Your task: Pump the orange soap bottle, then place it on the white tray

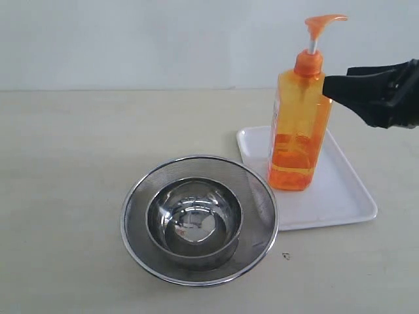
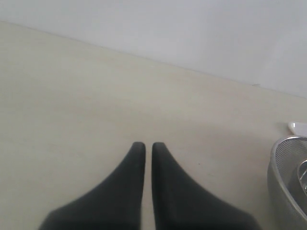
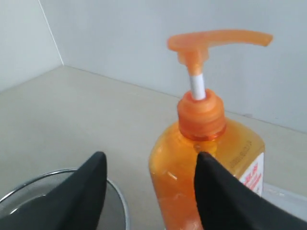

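Beige tabletop (image 1: 65,163), orange soap bottle (image 1: 300,131) standing upright on white tray (image 1: 340,196)

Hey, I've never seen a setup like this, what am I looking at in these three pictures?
This is a robot with two arms, each ending in a two-fingered gripper. One picture comes from a camera off the arms, the other two from cameras on the wrists. On the table are a white tray with an orange soap bottle standing on it, and a mesh strainer with a steel bowl inside. The left gripper is shut and holds nothing. The right gripper is open beside the bottle's shoulder, not gripping it.
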